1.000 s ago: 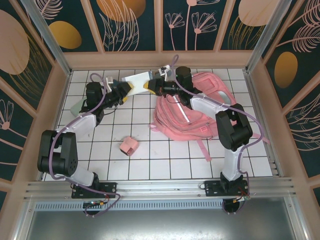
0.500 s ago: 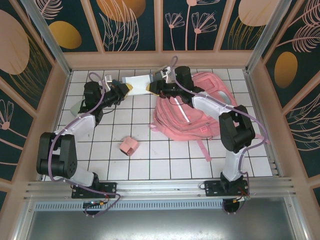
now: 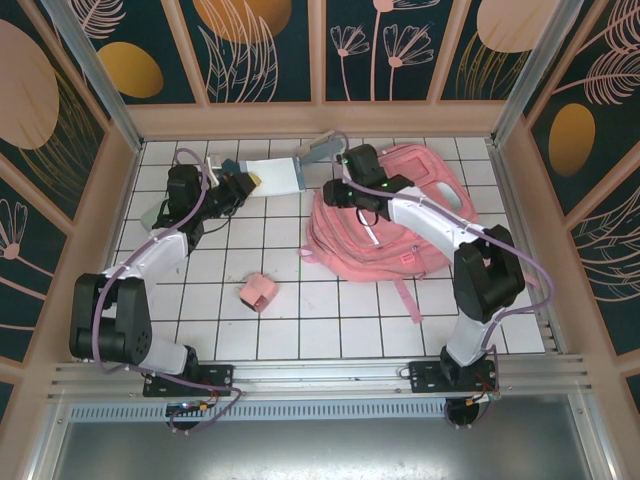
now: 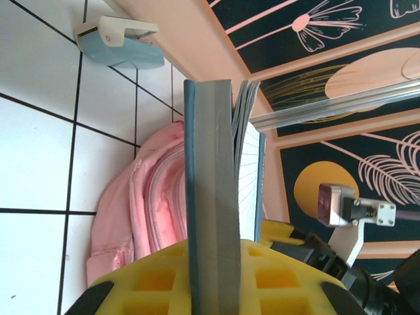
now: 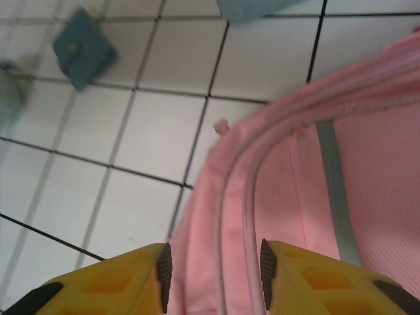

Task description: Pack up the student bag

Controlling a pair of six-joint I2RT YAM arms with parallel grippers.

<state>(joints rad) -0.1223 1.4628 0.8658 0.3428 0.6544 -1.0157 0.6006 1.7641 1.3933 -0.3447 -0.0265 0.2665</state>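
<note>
The student bag, a large pink backpack, lies flat at the back right of the tiled table. My left gripper is shut on one end of a thin book with a white face and blue-grey cover, held above the tiles left of the bag. In the left wrist view the book's spine stands clamped between the yellow fingers, with the bag beyond it. My right gripper hangs open over the bag's upper left edge. Its pads straddle a pink seam of the bag without closing on it.
A pale blue stapler-like object lies by the back wall, also seen near the wall from the left wrist. A small pink box sits on the tiles near the middle front. A pale green item lies at the left edge.
The book passed from hand to hand: my left gripper shut on it, my right gripper opened, let go and drew back right over the bag. The book stayed roughly in place.
</note>
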